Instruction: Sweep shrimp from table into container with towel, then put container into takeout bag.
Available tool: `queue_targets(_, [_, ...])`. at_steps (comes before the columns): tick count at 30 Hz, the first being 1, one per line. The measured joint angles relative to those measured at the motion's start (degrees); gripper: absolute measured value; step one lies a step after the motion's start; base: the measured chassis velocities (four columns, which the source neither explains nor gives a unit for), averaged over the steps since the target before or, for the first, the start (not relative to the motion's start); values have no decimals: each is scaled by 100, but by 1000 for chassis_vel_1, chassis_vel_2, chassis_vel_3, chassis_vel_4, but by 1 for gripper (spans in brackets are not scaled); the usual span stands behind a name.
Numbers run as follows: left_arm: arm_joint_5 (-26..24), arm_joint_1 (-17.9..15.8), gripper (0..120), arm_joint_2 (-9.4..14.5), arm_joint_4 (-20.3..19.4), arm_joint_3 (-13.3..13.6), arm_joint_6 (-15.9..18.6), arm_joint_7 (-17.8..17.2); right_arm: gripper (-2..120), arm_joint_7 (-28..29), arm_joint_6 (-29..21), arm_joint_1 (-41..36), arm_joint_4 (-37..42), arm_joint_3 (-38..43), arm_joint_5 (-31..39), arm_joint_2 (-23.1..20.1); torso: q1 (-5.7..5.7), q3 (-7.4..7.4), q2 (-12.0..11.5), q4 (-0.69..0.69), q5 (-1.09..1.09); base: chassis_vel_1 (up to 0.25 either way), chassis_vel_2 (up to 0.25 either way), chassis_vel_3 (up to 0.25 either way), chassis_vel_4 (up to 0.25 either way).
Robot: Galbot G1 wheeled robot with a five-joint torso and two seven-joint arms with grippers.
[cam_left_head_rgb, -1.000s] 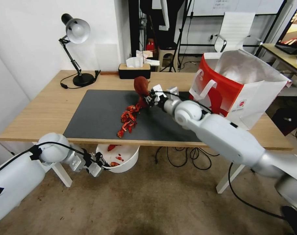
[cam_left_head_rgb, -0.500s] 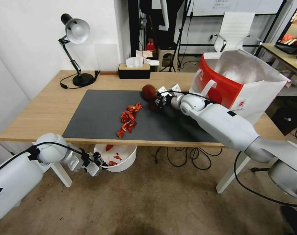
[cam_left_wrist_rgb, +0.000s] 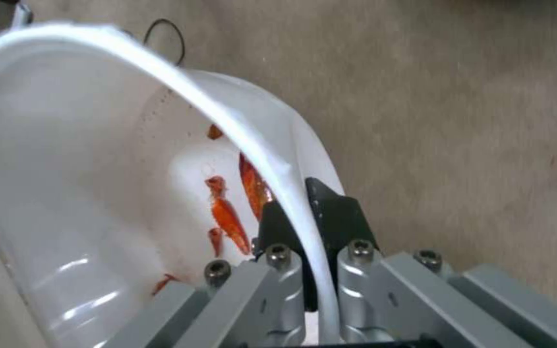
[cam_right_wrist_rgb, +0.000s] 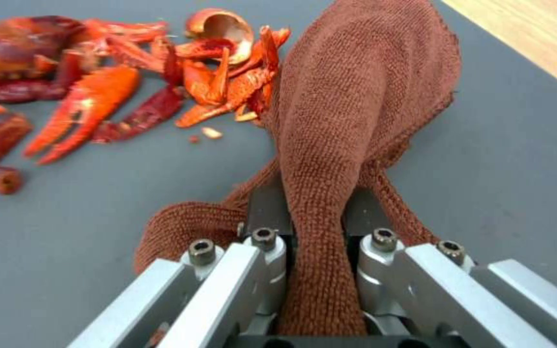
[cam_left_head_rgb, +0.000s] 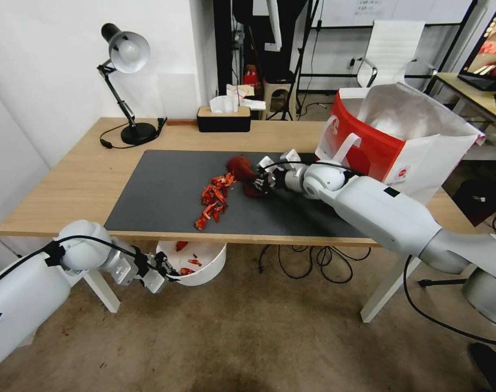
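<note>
Rust-red soft cloth, the towel (cam_right_wrist_rgb: pixel 349 116), is pinched between the fingers of the right claw (cam_left_head_rgb: pixel 263 181) and lies low on the dark grey mat (cam_left_head_rgb: pixel 160 201) of the light-wood counter (cam_left_head_rgb: pixel 73 179). Its far end touches the back of the heap of glossy red-orange shrimp pieces (cam_left_head_rgb: pixel 214 199), which stretches from there toward the near edge of the counter. Below that edge the left claw (cam_left_head_rgb: pixel 159 271) is clamped on the rim of the round white plastic container (cam_left_head_rgb: pixel 207 272), one finger inside the wall and one outside; a few pieces (cam_left_wrist_rgb: pixel 227 222) already lie in it.

To sweep well, I think the towel should stay flat on the mat and push the heap straight toward the near edge, directly over the tub. The narrow cloth may let pieces escape on both sides, so a slow stroke seems safer. The tub should sit close under the edge.

The counter hides the back part of the container, so its exact place under the heap is hard to judge. The red and white paper takeout bag (cam_left_head_rgb: pixel 389 147) stands open at the right end of the counter, and its inside is partly hidden.
</note>
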Motion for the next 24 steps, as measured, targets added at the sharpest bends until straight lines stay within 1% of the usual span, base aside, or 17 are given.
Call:
queue_targets(1, [147,0,0,-4,-8,-28,-64,-21,7,1,0,4,34,-22,27,-15,1,0,0,0,0,0,0,0,0])
queue_targets(2, [147,0,0,-4,-8,-28,-64,-21,7,1,0,4,34,-22,27,-15,1,0,0,0,0,0,0,0,0])
queue_targets(3, [406,6,0,-35,-16,-109,-202,-34,7,10,-5,9,108,-60,60,-50,0,1,0,0,0,0,0,0,0])
queue_targets(5, [606,17,0,-58,-26,-159,-319,-54,7,21,-13,13,201,-98,87,-101,1,1,0,1,0,0,0,0,0])
queue_targets(6, [606,17,0,-58,-26,-159,-319,-54,7,21,-13,13,201,-98,87,-101,1,1,0,1,0,0,0,0,0])
queue_targets(8, [895,21,0,-90,-29,-201,-480,-62,7,39,-34,21,366,-161,142,-209,0,2,0,1,0,0,0,0,0])
queue_targets(10, [936,23,0,-92,-36,-203,-509,-62,7,43,-37,21,400,-173,150,-233,1,2,0,1,0,0,0,0,0])
queue_targets(12, [1077,78,0,-58,-198,-228,-598,-63,7,67,-53,14,539,-200,175,-315,1,2,0,-2,0,0,0,0,0])
queue_targets(13, [1077,78,0,-58,-198,-228,-598,-63,7,67,-53,14,539,-200,175,-315,1,2,0,-2,0,0,0,0,0])
queue_targets(15, [1154,209,0,14,-396,-280,-614,-63,7,152,-73,5,629,-220,221,-337,0,2,-1,-2,0,0,0,0,0])
queue_targets(16, [1154,209,0,14,-396,-280,-614,-63,7,152,-73,5,629,-220,221,-337,0,2,-1,-2,0,0,0,0,0])
queue_targets(18, [1279,262,0,37,-518,-314,-659,-75,7,193,-96,10,663,-234,259,-328,0,2,-1,-1,0,0,0,0,0])
queue_targets(22, [1382,299,0,44,-594,-326,-685,-93,7,233,-111,34,672,-259,300,-312,1,2,-2,-2,0,0,0,0,0])
queue_targets(24, [1383,376,0,48,-610,-331,-686,-106,7,285,-128,59,694,-293,350,-295,1,2,-1,0,0,0,0,0,0])
